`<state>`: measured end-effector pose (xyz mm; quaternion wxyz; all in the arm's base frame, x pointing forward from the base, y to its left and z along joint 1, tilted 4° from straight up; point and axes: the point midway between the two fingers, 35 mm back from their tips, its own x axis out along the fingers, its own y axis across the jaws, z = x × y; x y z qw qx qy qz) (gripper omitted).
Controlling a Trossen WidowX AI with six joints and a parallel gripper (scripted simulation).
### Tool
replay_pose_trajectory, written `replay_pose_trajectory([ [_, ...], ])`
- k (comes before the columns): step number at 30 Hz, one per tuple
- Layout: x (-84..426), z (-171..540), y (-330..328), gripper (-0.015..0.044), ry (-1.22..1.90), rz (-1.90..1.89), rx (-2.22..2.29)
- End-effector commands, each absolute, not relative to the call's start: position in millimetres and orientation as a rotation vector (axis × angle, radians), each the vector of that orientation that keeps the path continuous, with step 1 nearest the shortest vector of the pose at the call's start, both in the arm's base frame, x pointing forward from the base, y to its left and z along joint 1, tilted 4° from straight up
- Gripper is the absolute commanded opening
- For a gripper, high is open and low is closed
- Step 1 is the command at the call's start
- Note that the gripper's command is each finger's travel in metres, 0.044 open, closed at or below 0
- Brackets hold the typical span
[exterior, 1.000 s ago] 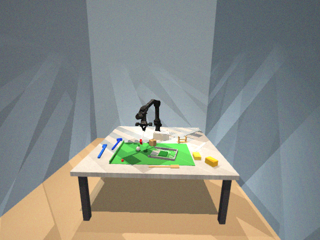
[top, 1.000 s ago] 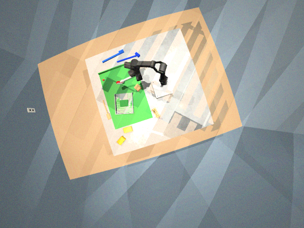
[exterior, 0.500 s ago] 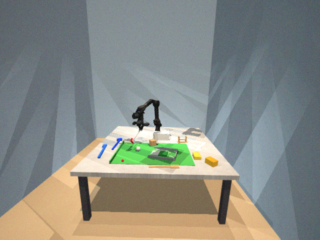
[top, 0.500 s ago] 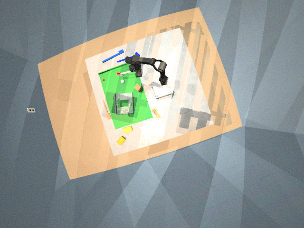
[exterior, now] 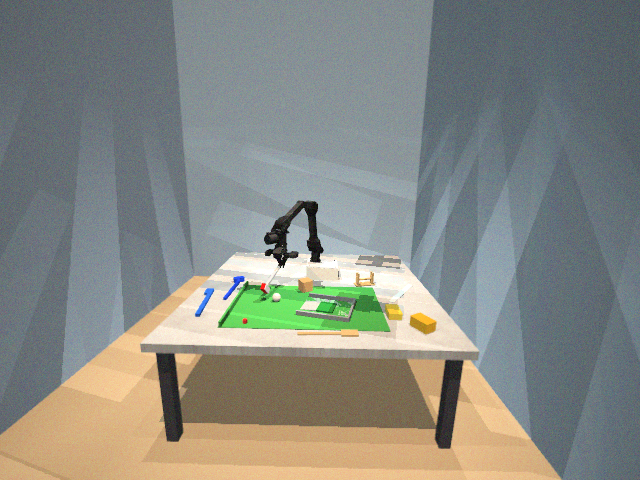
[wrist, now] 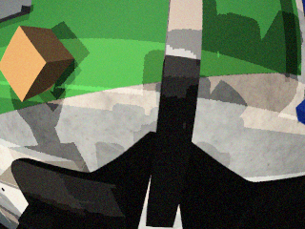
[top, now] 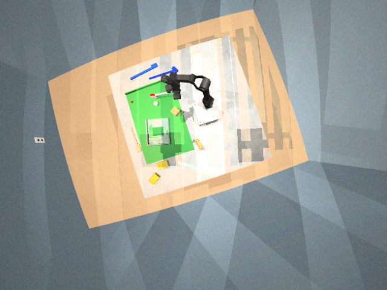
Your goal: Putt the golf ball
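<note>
My gripper (exterior: pixel 281 264) (wrist: pixel 164 139) is shut on the dark handle of the red putter (top: pixel 152 95) (exterior: pixel 264 288) (wrist: pixel 185 19). Its white shaft slants down to the red head, which hangs low over the green mat (top: pixel 137 109) (exterior: pixel 248 310); contact with the mat cannot be told. The white golf ball (top: pixel 155 103) (exterior: pixel 276 297) lies on the mat near the head, between it and the ramp, apart from it. The pale ramp (exterior: pixel 311 305) leads to the raised green (top: pixel 158 131) (exterior: pixel 326 307), inside grey walls. The head is outside the wrist view.
A wooden cube (top: pixel 175 110) (exterior: pixel 305 284) (wrist: pixel 24 62) stands on the mat near the ball. Two blue putters (top: pixel 143 71) (exterior: pixel 204 302) lie beyond the mat's dark rail. A wooden stand (top: pixel 199 144) (exterior: pixel 364 280), yellow blocks (top: pixel 153 179) (exterior: pixel 422 322) and a wooden putter (exterior: pixel 349 333) lie around the mat.
</note>
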<state>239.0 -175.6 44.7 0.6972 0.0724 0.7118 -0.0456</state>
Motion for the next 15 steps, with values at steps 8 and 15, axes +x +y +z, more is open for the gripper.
replay_pose_trajectory([
  [8,239,27,-175,0.0000,1.586,-0.108,0.164],
  [15,239,16,-175,0.0000,1.586,-0.108,0.164],
])
